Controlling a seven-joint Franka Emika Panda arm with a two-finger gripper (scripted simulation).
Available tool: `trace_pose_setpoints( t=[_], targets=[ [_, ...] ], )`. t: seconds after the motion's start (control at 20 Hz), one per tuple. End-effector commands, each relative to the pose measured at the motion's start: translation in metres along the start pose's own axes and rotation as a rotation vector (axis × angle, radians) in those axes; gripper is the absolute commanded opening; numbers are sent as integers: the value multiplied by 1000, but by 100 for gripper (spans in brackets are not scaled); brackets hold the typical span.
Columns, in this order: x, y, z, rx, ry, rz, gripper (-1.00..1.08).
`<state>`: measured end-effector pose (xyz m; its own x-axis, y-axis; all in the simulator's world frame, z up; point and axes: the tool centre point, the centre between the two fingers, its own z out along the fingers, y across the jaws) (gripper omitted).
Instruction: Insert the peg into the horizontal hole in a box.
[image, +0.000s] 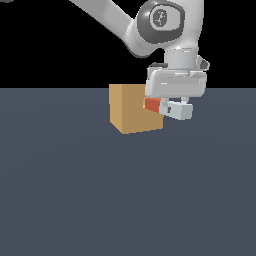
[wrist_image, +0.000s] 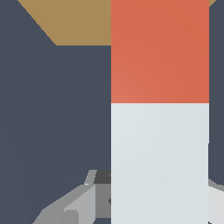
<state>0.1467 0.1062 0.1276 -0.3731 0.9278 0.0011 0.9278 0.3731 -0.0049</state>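
I've got the peg (image: 170, 107) clamped in my gripper (image: 175, 106), level and off the floor (image: 125, 200), fingers pinching its pale part. Its orange end points at the box (image: 131, 107) and sits right up against the face on the exterior view's right. I can't see the hole, so I can't tell whether the tip has entered. Pickup done; pushing it home remains.

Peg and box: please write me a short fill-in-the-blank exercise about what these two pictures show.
1. The end of the peg nearest the box is coloured ____.
2. The tool is shut on the ____.
3. In the exterior view, the peg is on the box's ____ side.
4. The box rests on a dark ____ floor.

Missing words: orange-red; peg; right; grey-blue
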Motion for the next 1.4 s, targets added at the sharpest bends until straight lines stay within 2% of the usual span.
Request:
trace_pose_setpoints(
  t=[0.0, 0.4, 0.6, 0.8, 1.15, 1.35],
  targets=[
    [0, 1, -2, -2, -1, 0, -100],
    [0, 1, -3, -3, -1, -2, -100],
    [10, 1, -3, -4, -1, -2, -100],
    [32, 0, -4, -5, -2, -3, -100],
    [88, 0, -5, -7, -2, -3, -100],
    [108, 0, -6, -8, -2, -3, -100]
  ],
)
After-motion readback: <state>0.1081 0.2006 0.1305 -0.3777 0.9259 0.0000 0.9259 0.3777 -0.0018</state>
